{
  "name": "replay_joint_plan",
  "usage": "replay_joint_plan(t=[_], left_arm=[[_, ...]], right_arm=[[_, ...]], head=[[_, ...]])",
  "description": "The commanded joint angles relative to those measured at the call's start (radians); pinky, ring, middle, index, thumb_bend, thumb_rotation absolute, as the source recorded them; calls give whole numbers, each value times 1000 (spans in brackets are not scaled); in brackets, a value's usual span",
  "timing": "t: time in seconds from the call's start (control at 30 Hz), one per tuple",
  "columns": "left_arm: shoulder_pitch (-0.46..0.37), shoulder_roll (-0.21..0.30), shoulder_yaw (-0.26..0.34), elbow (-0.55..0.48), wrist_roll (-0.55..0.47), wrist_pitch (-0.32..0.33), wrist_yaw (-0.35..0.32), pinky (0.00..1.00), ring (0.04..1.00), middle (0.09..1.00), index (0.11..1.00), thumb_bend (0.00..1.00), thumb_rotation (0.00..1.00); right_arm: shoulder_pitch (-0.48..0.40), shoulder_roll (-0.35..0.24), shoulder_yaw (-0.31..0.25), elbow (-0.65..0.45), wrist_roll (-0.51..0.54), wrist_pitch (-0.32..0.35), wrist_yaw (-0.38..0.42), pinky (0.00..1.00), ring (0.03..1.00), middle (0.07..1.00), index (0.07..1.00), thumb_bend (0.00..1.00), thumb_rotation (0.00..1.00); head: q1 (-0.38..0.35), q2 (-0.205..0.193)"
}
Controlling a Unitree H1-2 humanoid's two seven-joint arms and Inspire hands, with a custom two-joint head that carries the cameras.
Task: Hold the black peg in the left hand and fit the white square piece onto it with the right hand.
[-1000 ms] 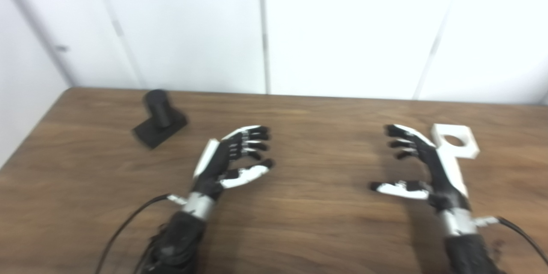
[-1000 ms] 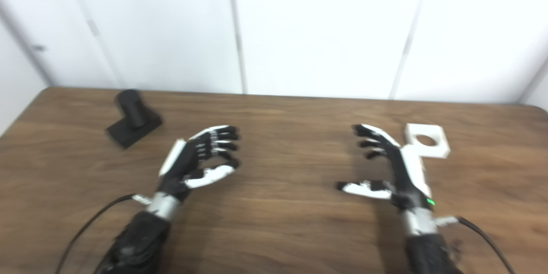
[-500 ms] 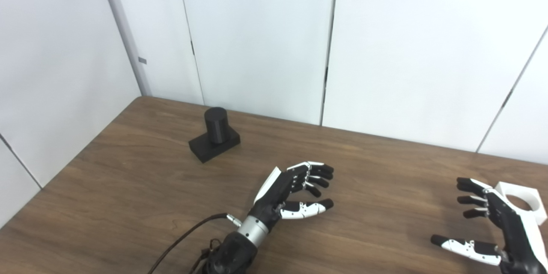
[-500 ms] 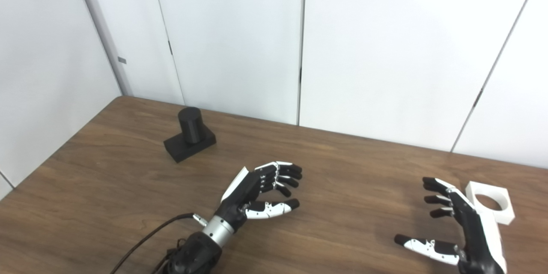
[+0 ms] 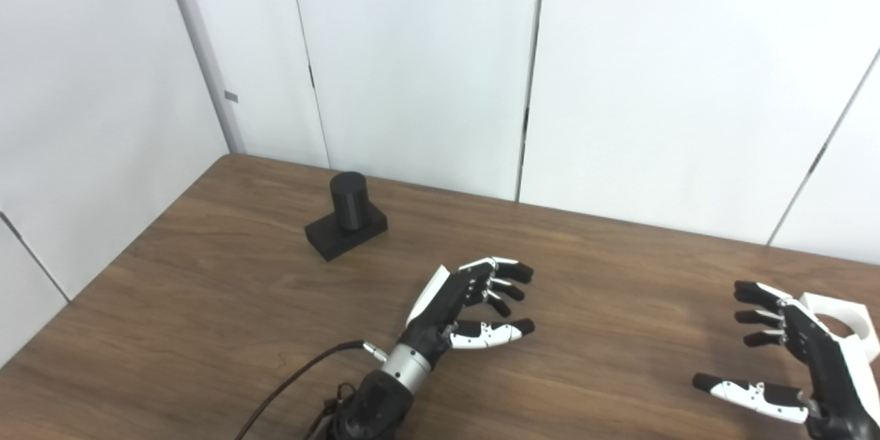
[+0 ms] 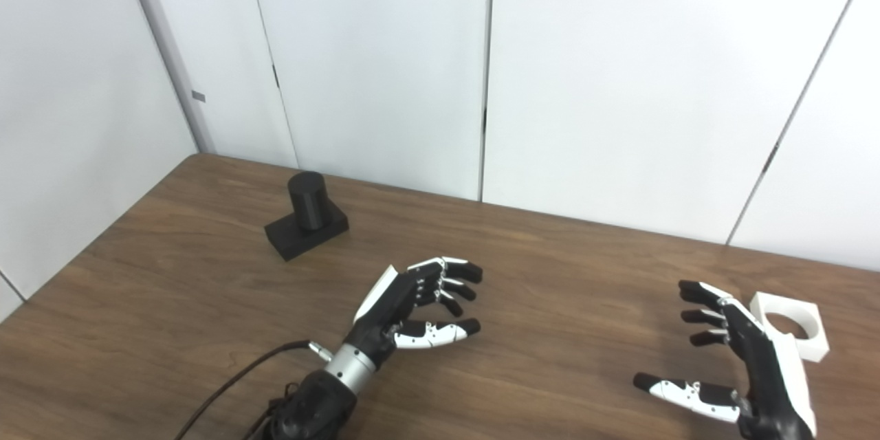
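Note:
The black peg (image 5: 347,214), a short cylinder on a rectangular black base, stands upright on the brown table (image 5: 227,275) at the far left. My left hand (image 5: 467,304) is open and empty, hovering mid-table to the right of and nearer than the peg. The white square piece (image 6: 790,324) with a round hole lies flat at the far right. My right hand (image 6: 739,364) is open and empty, just left of and nearer than the piece; its back partly hides the piece in the left eye view (image 5: 842,316).
A white panelled wall (image 5: 426,69) rises behind the table's far edge. A black cable (image 5: 289,385) runs from my left wrist off the bottom edge. The table's left edge slants close to the peg.
The camera swung up and left in the first half second, shifting the whole picture. Since then my right hand has risen slightly; the peg and white piece have stayed put.

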Motion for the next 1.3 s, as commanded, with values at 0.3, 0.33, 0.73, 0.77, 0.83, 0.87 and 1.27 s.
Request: replay_joint_plan(t=[0.3, 0.33, 0.73, 0.77, 0.83, 0.87, 1.27], left_arm=[[-83, 111, 31, -144, 59, 48, 4, 518, 645, 693, 628, 725, 47], [-85, 119, 40, -162, 62, 66, 4, 521, 647, 694, 634, 727, 43], [-111, 183, 108, -247, 95, 176, 25, 578, 704, 746, 704, 753, 77], [-114, 186, 113, -250, 95, 182, 27, 584, 712, 757, 710, 755, 73], [-121, 193, 125, -254, 95, 192, 30, 599, 724, 769, 721, 755, 65], [-127, 196, 134, -248, 92, 188, 36, 614, 732, 777, 728, 758, 61], [-195, 244, 200, -195, 159, 242, 113, 635, 740, 791, 745, 806, 110]], right_arm=[[-29, -8, -9, -38, 6, 1, 3, 564, 690, 763, 753, 604, 0], [-29, -7, -10, -40, 8, 5, 4, 564, 692, 764, 753, 602, 0], [-35, -6, -10, -49, 7, 24, 8, 563, 690, 762, 749, 604, 0], [-35, -6, -10, -52, 9, 28, 10, 566, 692, 764, 752, 602, 0], [-34, -6, -10, -54, 10, 32, 11, 567, 691, 765, 754, 600, 0], [-34, -6, -9, -55, 9, 33, 12, 567, 689, 763, 753, 600, 0], [-29, -10, -12, -68, 15, 43, 17, 569, 681, 761, 752, 595, 0]], head=[[13, 0], [14, 1], [19, -3], [19, -3], [19, -4], [19, -5], [22, -2]])
